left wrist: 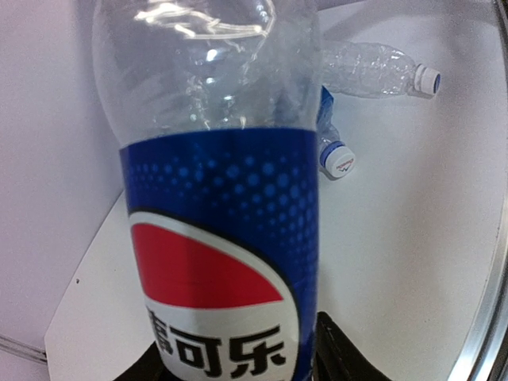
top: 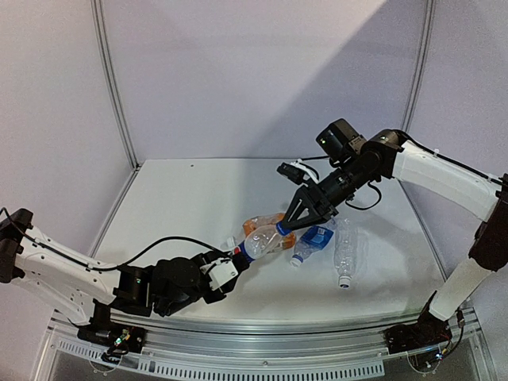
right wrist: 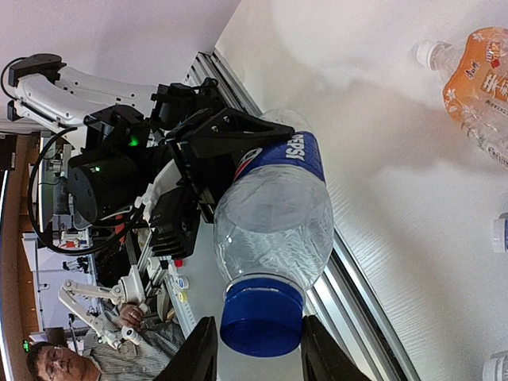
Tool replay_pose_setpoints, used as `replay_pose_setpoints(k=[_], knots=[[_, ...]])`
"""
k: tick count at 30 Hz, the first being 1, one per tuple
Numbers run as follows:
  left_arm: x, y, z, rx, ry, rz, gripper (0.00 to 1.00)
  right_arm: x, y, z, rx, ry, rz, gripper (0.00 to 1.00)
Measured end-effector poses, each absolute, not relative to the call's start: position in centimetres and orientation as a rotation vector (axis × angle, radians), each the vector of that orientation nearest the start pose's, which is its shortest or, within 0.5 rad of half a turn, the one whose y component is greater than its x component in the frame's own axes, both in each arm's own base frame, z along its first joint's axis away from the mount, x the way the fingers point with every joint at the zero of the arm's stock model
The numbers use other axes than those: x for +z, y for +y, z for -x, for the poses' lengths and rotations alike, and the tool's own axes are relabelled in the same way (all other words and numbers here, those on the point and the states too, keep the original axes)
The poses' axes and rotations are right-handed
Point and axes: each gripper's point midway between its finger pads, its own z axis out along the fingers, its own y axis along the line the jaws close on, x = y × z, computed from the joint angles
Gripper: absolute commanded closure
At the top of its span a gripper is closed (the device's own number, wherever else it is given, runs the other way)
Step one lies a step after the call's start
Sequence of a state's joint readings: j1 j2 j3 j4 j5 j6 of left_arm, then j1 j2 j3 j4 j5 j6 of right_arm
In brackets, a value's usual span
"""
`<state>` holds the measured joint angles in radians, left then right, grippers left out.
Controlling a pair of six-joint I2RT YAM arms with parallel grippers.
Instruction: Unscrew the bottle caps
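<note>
Right wrist: blue cap [right wrist: 262,313] sits between my right claw [right wrist: 259,321] fingers, can't tell if clamped. My left claw [top: 236,255] grips Pepsi bottle [top: 260,242] around label, bottle tilted above tabletop [top: 190,198] middle, toward near edge.

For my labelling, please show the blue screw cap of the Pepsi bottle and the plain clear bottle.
Blue plastic screw cap [right wrist: 262,316]: right wrist view, cap side.
Plain clear plastic bottle [left wrist: 369,70]: left wrist view, body.

White tabletop [top: 182,198] under the right end effector [top: 292,225]; pale walls [top: 254,71] beyond it. Metal rail [top: 302,325] behind the left end effector [top: 232,262], a man [right wrist: 55,361] farther back.
</note>
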<state>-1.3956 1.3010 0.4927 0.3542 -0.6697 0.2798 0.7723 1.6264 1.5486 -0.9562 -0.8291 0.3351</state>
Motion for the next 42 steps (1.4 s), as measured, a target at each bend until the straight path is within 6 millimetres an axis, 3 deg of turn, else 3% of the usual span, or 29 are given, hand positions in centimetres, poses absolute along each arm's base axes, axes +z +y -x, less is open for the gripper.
replay_pose_setpoints(k=[19, 24, 29, 32, 35, 38, 42], knots=[[14.0, -32.6, -16.5, -0.071, 1.563, -1.126, 1.00, 25.0, 35.8, -18.5, 1.440, 2.645, 0.925, 0.63], [13.8, -32.6, -16.5, -0.066, 1.565, -1.131, 1.00, 24.9, 35.9, -18.5, 1.444, 2.650, 0.924, 0.75], [13.7, -32.5, -16.5, -0.063, 1.568, -1.134, 1.00, 24.7, 35.8, -18.6, 1.431, 2.651, 0.925, 0.98], [13.7, -32.5, -16.5, -0.066, 1.569, -1.139, 1.00, 24.6, 35.8, -18.6, 1.405, 2.643, 0.948, 1.00], [13.6, -32.7, -16.3, -0.081, 1.571, -1.142, 1.00, 25.0, 36.1, -18.5, 1.280, 2.572, 1.066, 1.00], [13.5, -32.8, -16.2, -0.111, 1.585, -1.132, 1.00, 25.5, 36.8, -18.6, 1.043, 2.414, 1.282, 1.00], [11.4, -32.4, -15.6, -0.095, 1.624, -1.224, 1.00, 23.5, 37.4, -16.7, 0.733, 2.111, 1.664, 1.00]])
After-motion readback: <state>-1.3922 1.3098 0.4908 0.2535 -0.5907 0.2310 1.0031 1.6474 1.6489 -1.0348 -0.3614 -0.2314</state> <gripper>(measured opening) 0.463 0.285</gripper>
